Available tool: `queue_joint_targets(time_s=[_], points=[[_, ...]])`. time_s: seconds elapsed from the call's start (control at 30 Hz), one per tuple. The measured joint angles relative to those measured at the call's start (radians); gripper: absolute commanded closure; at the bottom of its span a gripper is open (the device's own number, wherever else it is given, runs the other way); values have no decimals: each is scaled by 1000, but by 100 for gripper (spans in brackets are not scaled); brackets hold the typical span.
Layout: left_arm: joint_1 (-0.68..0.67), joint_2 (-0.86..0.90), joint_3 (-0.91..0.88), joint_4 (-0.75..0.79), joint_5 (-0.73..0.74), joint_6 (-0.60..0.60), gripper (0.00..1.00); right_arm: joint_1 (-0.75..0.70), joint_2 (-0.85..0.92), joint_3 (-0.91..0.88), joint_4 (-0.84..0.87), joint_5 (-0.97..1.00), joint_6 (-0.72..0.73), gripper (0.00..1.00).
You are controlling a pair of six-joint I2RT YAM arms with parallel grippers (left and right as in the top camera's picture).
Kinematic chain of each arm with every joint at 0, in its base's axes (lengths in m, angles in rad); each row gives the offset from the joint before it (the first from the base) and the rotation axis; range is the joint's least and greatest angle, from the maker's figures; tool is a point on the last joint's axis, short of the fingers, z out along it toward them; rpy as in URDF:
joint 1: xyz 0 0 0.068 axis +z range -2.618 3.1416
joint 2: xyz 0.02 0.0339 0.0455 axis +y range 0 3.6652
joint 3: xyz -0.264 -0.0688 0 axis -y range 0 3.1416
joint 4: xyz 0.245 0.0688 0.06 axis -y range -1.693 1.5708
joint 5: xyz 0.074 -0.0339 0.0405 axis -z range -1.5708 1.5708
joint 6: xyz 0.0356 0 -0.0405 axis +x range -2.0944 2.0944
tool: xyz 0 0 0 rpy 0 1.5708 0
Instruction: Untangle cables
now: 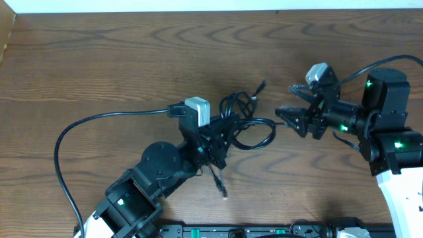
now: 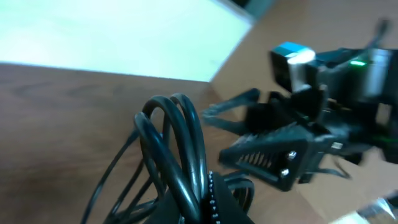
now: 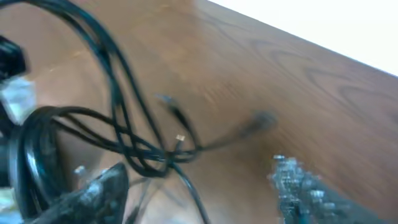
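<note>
Left tool (image 1: 225, 132) clamps the cables (image 2: 200, 163); the open right tool (image 1: 283, 99) should pinch 1 loose loop ahead, then pull away.

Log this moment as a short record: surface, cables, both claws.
surface: wooden table
cables: thin black cords bunched in loops mid-table
loose end: one plug end lies clear of the bunch
left claw: shut on the cables
right claw: open, facing the bunch, holding nothing
</note>
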Motion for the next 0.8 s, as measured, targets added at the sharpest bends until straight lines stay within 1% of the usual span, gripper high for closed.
queue_joint_targets(time_s=[0.07, 0.1, 0.23, 0.37, 0.53, 0.6, 0.63, 0.8], points=[[0, 0, 0, 27, 43, 33, 93, 0, 0, 0, -2, -64, -17, 13], [0, 0, 0, 34, 61, 45, 93, 0, 0, 0, -1, -95, -24, 12], [0, 0, 0, 38, 102, 78, 93, 0, 0, 0, 0, -214, -39, 12], [0, 0, 0, 56, 127, 91, 92, 3, 0, 0, 6, -273, -42, 11], [0, 2, 0, 149, 191, 76, 93, 26, 0, 0, 7, -242, -48, 7], [0, 4, 0, 169, 210, 58, 93, 35, 0, 0, 10, -225, -48, 2], [0, 6, 0, 173, 219, 54, 92, 40, 0, 0, 14, -219, -50, 1], [-19, 27, 0, 187, 239, 30, 93, 53, 0, 0, 45, -163, -50, 1]])
